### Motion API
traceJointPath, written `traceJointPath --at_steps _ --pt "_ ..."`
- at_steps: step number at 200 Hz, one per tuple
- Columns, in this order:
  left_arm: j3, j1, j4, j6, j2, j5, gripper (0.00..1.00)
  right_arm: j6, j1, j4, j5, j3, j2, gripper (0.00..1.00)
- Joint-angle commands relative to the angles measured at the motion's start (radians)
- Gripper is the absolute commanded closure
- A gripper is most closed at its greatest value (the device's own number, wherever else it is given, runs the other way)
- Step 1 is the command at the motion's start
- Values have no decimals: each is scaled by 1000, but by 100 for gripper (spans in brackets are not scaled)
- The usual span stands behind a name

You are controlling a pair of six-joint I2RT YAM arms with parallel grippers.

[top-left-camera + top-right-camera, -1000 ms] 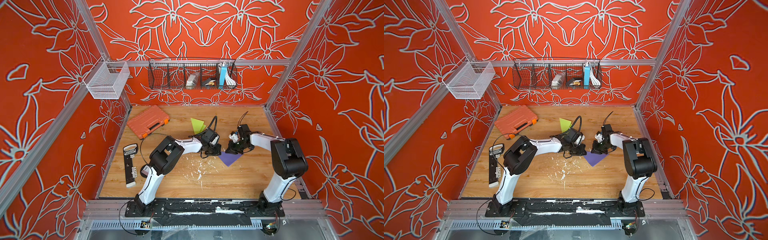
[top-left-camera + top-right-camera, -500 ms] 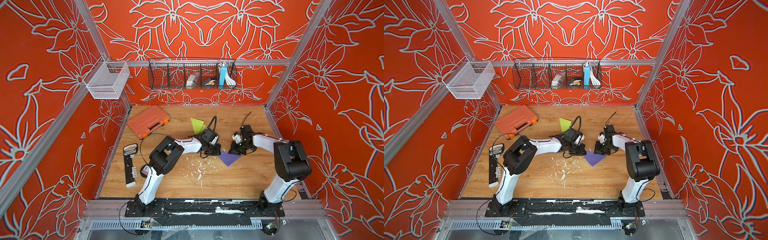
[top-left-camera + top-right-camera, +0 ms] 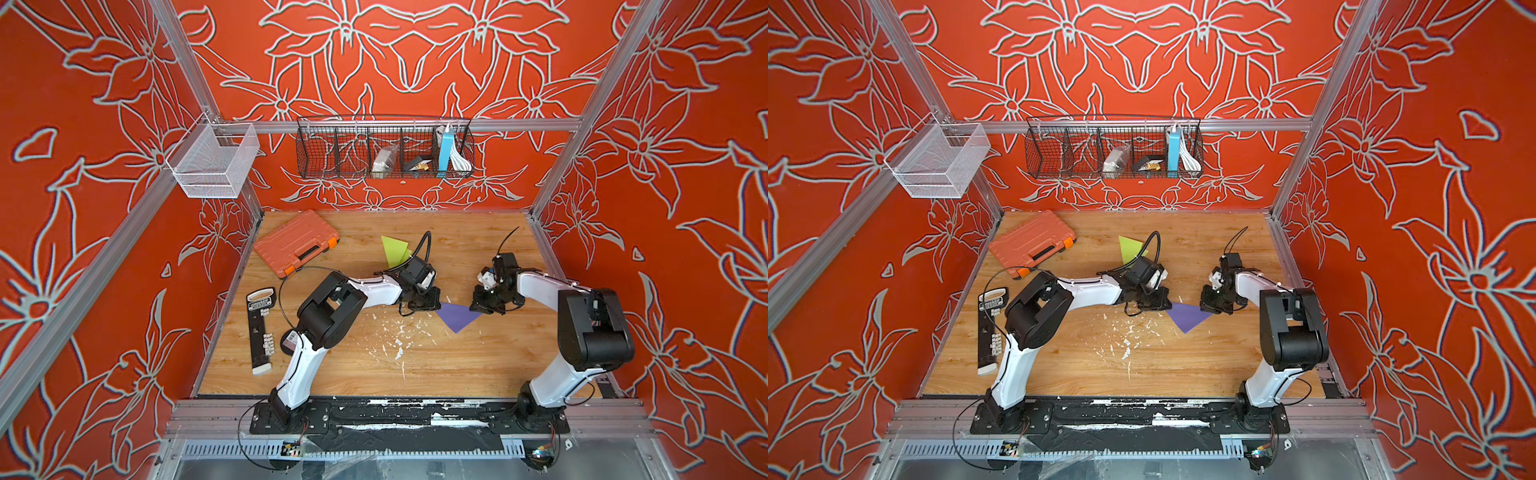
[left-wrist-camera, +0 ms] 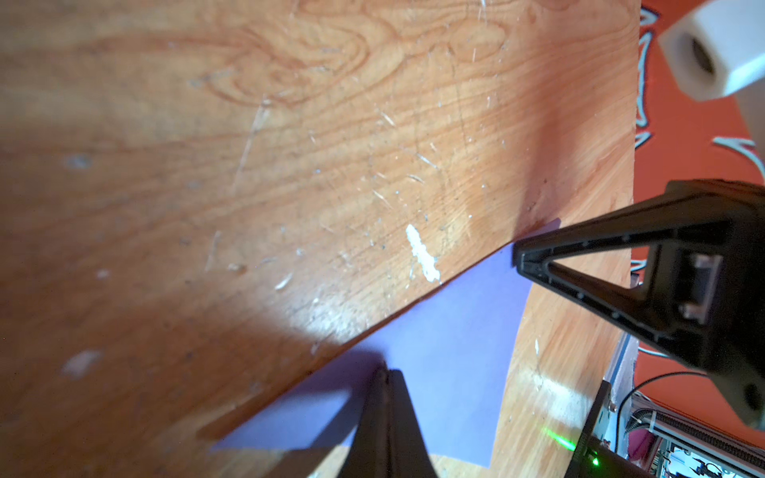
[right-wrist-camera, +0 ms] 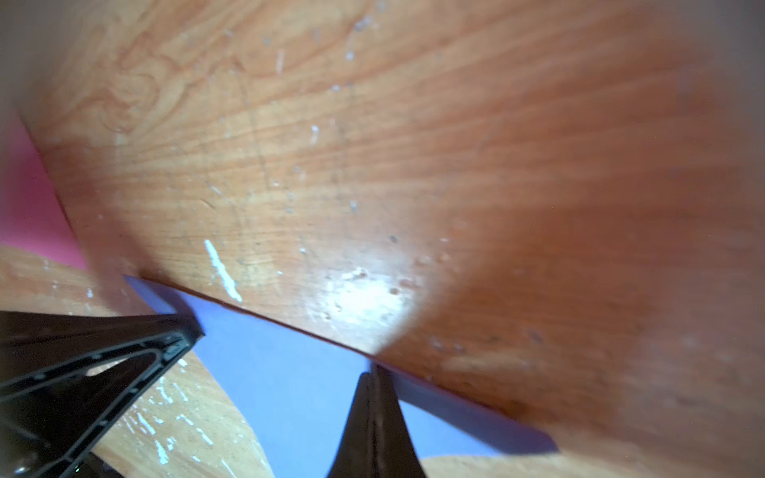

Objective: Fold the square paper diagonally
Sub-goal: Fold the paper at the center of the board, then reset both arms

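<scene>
The purple paper [image 3: 457, 318] [image 3: 1185, 316] lies flat on the wooden table, folded into a triangle with its long folded edge toward the back. My left gripper [image 3: 434, 302] [image 4: 383, 372] is shut, and its tip rests on the paper [image 4: 447, 351] near the left end of that edge. At the right end my right gripper [image 3: 478, 306] [image 5: 374, 370] is also shut, tip down on the paper [image 5: 289, 372] beside the fold. Each wrist view shows the opposite gripper's tip on the far corner.
A folded green paper [image 3: 395, 249] lies behind the left wrist. An orange tool case [image 3: 295, 243] sits at the back left and a black bit holder [image 3: 259, 328] along the left edge. A wire basket [image 3: 384, 149] and a white mesh basket [image 3: 214, 162] hang on the walls.
The right arm has shifted slightly to the right, its shut tip sliding along the fold toward the paper's right corner. The left arm has stayed still.
</scene>
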Motion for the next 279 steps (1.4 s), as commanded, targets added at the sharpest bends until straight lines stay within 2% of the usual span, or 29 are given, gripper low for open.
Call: traceJointPath --at_steps 1,107,128,147,171,199,220,227,237,261,279 --pt "-28 19 -77 16 5 -56 100 -14 -22 -56 107 -26 -20 100" --pt "-55 44 -67 28 -14 -45 100 -2 -123 -64 186 -20 -39 100" --pt "-65 58 -52 28 -26 -32 100 0 -129 -58 166 -7 -53 100" --pt "-39 64 -58 68 -58 -9 100 7 -129 -22 105 -2 -133 100" --pt "-20 63 -47 130 -169 -23 86 -20 -129 54 36 -1 -289 100" --pt "-68 64 0 199 -329 -82 70 -65 -129 167 50 -28 -425 100" --pt "-152 65 13 263 -458 -192 58 -105 -129 252 66 -64 -484 82" --pt "-185 66 16 286 -501 -240 57 -121 -129 289 80 -85 -500 68" --pt "-241 74 24 318 -561 -296 55 -123 -129 351 113 -127 -528 58" --pt "-390 118 50 401 -699 -388 56 -166 -129 508 184 -240 -590 46" --pt "-507 165 66 418 -801 -429 57 -191 -129 575 268 -312 -625 46"
